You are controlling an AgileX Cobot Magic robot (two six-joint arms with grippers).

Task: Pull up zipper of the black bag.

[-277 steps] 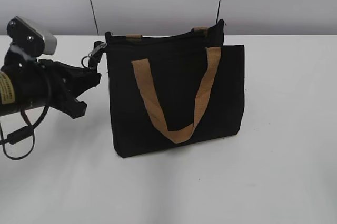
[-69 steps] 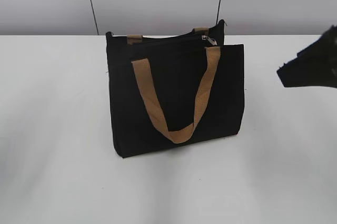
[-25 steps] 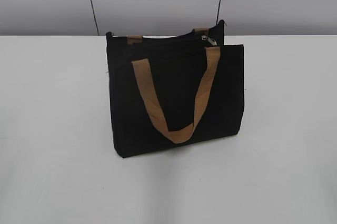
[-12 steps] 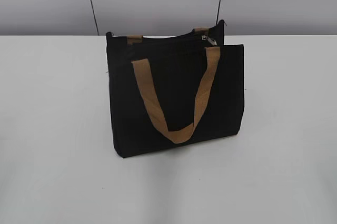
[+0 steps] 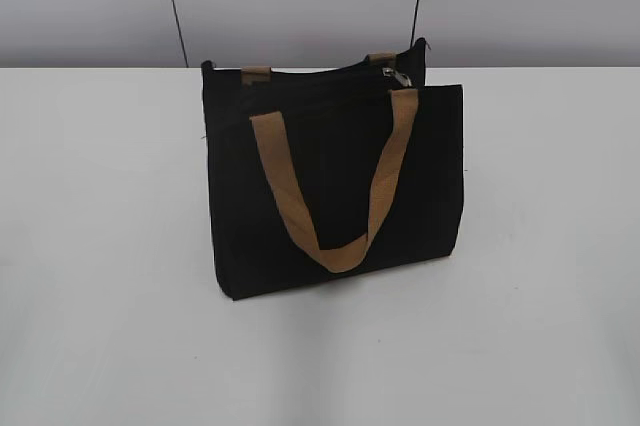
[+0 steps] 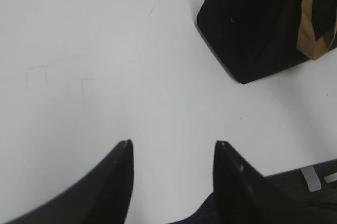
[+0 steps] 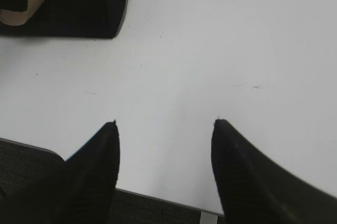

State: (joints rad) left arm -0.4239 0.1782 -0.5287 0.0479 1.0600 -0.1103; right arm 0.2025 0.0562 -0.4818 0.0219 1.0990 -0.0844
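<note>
Exterior view shows the white desk (image 5: pixel 110 346) spreading across the whole frame, bare apart from the black bag (image 5: pixel 335 186), which lies on its back near the middle, broad face up toward the camera, likely so that its top edge is presented where a reach from either side could get at it. Its tan handle (image 5: pixel 335 246) rests slack in a loop down the front panel, lying out of the way of the top seam, while the stubs of the second handle (image 5: pixel 256 73) poke up behind the rim. Along that rim the zip line looks drawn together for most of its run, and the zipper (image 5: pixel 398 76), a small silver slider with its tab loose, sits near the right end of the top edge, just above where the front handle is sewn on; judged from that, the pull seems already done or close to it. Neither arm appears in this view. From the left wrist camera, the left fingers (image 6: pixel 172 145) are spread apart over bare desk with nothing between them, the bag's lower corner well apart, up and to their right. From the right wrist camera, the right fingers (image 7: pixel 164 124) are likewise spread and empty, the bag's base well apart at upper left, and the zipper shows in neither wrist picture.
</note>
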